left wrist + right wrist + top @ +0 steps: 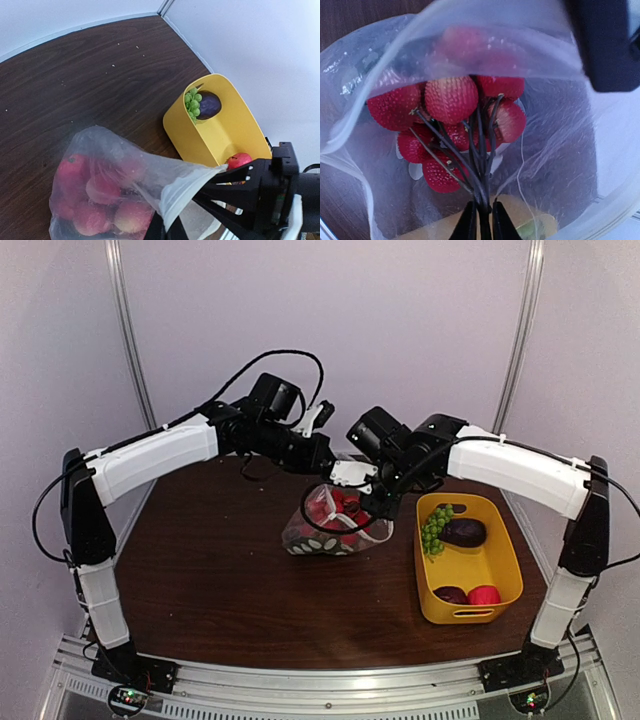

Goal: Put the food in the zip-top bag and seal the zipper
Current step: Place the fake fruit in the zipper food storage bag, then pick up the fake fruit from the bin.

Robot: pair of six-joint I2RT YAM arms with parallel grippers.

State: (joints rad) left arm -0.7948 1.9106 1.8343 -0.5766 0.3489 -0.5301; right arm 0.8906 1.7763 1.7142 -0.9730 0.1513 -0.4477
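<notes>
The clear zip-top bag (335, 525) stands on the table, half full of red and pink food (90, 200). My left gripper (167, 230) is shut on its mouth edge, pinching the white zipper strip (187, 192) and holding the mouth up. My right gripper (482, 225) reaches down into the bag, its fingers opening around the dark stems of a bunch of red bumpy fruits (450, 100). From above, the right gripper (375, 505) is over the bag's mouth, with the left gripper (330, 465) just behind it.
A yellow tub (505, 570) sits right of the bag with green grapes (434, 528), a purple eggplant (464, 532), a red piece (484, 595) and a dark red piece (450, 594) in it. White walls enclose the dark wooden table (200, 570).
</notes>
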